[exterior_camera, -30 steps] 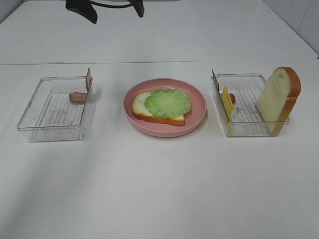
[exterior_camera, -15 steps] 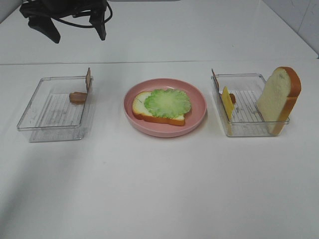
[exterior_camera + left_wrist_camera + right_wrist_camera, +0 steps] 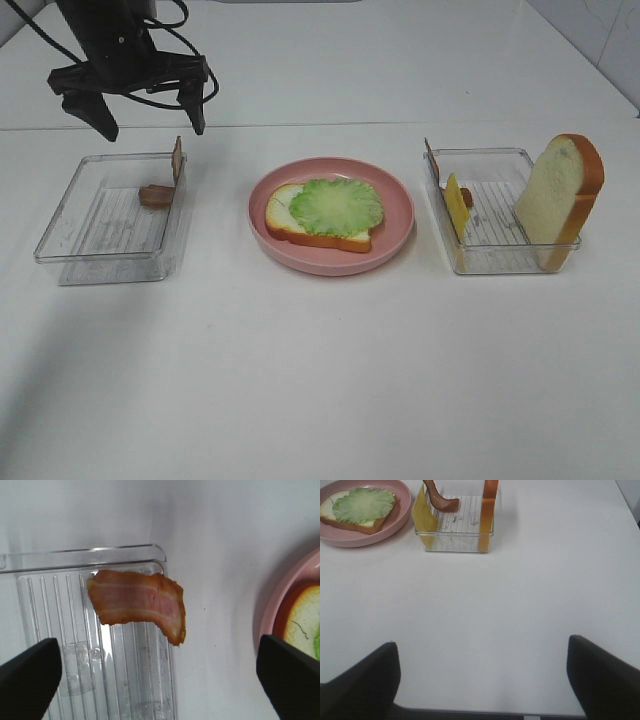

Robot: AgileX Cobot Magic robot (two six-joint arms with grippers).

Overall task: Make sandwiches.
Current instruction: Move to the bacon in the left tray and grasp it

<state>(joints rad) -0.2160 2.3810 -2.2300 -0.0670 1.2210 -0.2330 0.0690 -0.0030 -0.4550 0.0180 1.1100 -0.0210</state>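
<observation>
- At the bottom of the overhead frame the table (image 3: 320,400) lies bare. The right gripper (image 3: 482,680) shows only in its own wrist view, claw spread wide and holding nothing, over empty tabletop well short of the right tray (image 3: 457,542).
- In mid-frame nothing has shifted. The half-built sandwich sits in the pink plate (image 3: 400,215) at centre: a bread slice (image 3: 300,232) lying flat with lettuce (image 3: 336,206) on top.
- To the right of the plate, the right tray holds the cheese slice (image 3: 456,205) and the second bread slice (image 3: 560,195), both standing on edge.
- To the left of the plate, the left tray (image 3: 60,240) holds a bacon strip (image 3: 140,602) against its plate-side wall.
- In the upper left is the one change. The left gripper (image 3: 150,130) has swung over from top centre and come lower, to just beyond the left tray, claw released and empty. From that, bacon looks like the next layer.
- Some things are hard to make out:

  - A brown piece behind the cheese, which is mostly hidden.
  - The left arm, which is cut off at the frame's top edge.
</observation>
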